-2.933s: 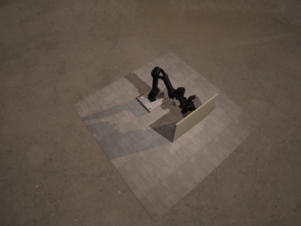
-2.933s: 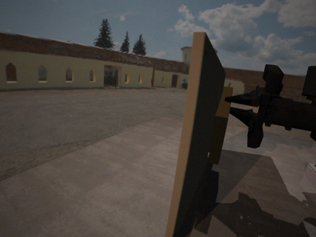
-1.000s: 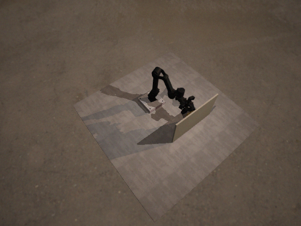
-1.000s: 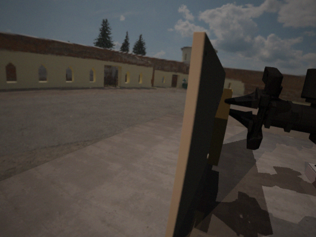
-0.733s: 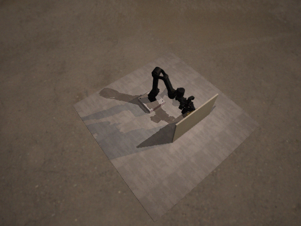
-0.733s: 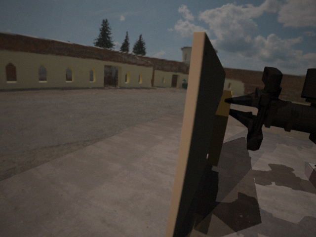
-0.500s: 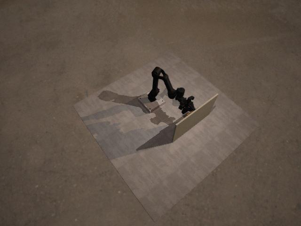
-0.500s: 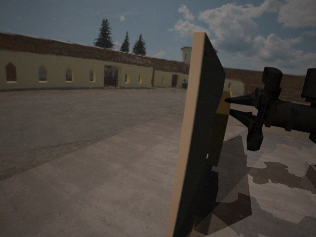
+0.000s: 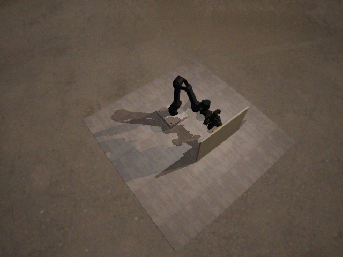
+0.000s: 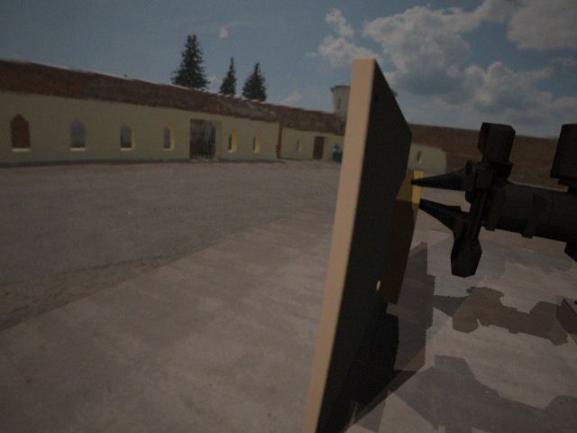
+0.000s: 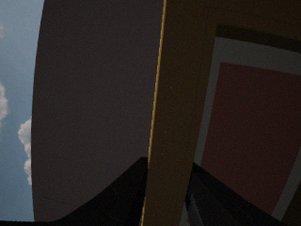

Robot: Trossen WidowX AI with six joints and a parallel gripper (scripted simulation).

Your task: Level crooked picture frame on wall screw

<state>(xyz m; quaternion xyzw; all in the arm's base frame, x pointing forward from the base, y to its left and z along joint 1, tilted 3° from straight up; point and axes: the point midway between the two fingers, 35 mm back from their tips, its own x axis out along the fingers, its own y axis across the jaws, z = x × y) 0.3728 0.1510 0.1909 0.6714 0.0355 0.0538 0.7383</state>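
The picture frame (image 11: 179,88) (image 10: 403,224) is yellow, with a white mat and a red picture (image 11: 251,132). It hangs against the upright wall panel (image 9: 221,135) (image 10: 368,196) (image 11: 94,88) on the side that faces the arm. The screw and the notched strip are hidden behind it. My gripper (image 11: 166,166) (image 10: 416,192) (image 9: 214,123) is shut on the frame's yellow top bar, near the frame's upper end. One dark finger is on each side of the bar in the wrist view. In the wrist view the bar leans against the picture's edge, so the frame looks tilted.
The arm's base stands on a small plate (image 9: 172,118) on a grey paved mat (image 9: 193,193). The wall panel stands upright on that mat, right in front of the gripper. Bare ground lies all around, with buildings and trees far off in the exterior view.
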